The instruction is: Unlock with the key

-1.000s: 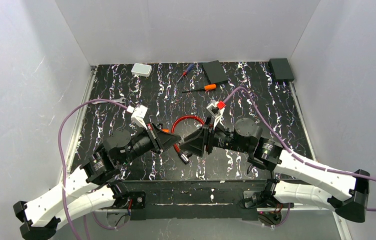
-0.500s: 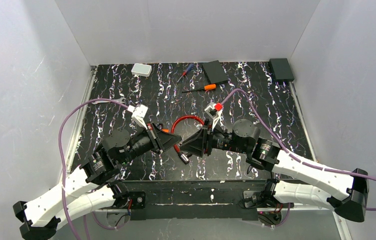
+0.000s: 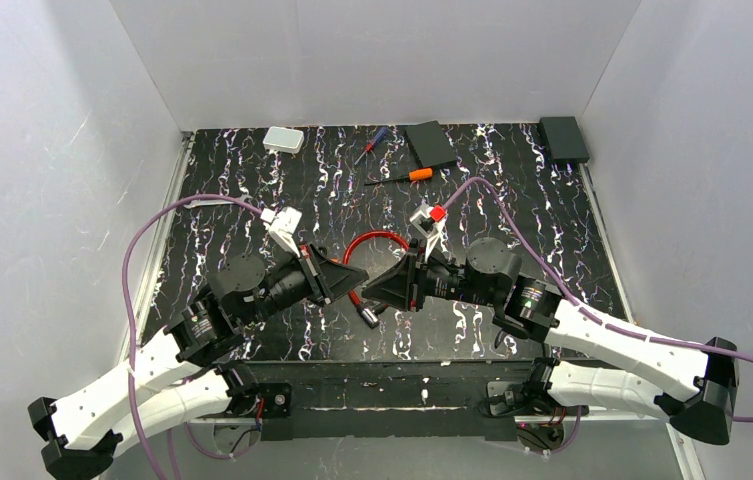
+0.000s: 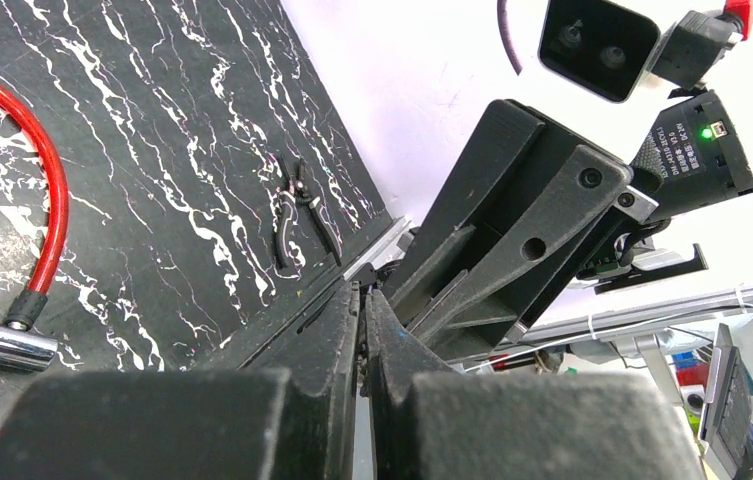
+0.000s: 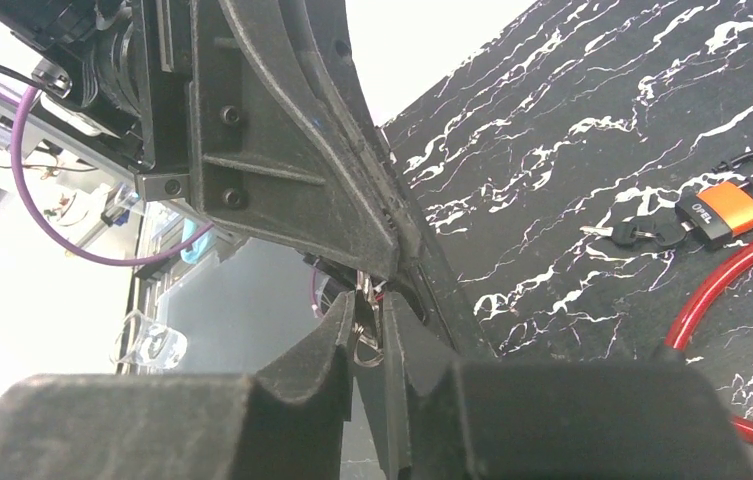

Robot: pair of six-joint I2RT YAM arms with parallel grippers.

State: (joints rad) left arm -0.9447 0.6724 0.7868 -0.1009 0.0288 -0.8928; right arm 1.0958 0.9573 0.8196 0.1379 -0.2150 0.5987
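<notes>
My two grippers meet tip to tip over the near middle of the table, the left gripper (image 3: 357,276) facing the right gripper (image 3: 366,290). In the right wrist view the right gripper (image 5: 364,318) is shut on a small silvery metal piece with a wire ring (image 5: 364,340). The left gripper (image 4: 362,292) is shut, with its tips at that same piece. I cannot tell whether it grips it. An orange-and-black padlock lies on the table beside small black-headed keys (image 5: 642,232). The red cable (image 3: 377,238) loops behind the grippers, and its metal end (image 4: 2,345) rests on the table.
An orange-handled screwdriver (image 3: 407,176), a small screwdriver (image 3: 376,142), a white box (image 3: 283,139), a black slab (image 3: 430,143) and a black box (image 3: 563,138) lie at the back. A small black tool (image 4: 302,205) lies near the table's front edge.
The right gripper moved slightly left toward the left gripper. The left arm then pushed a little forward, and its gripper now covers the orange piece seen beside it before.
</notes>
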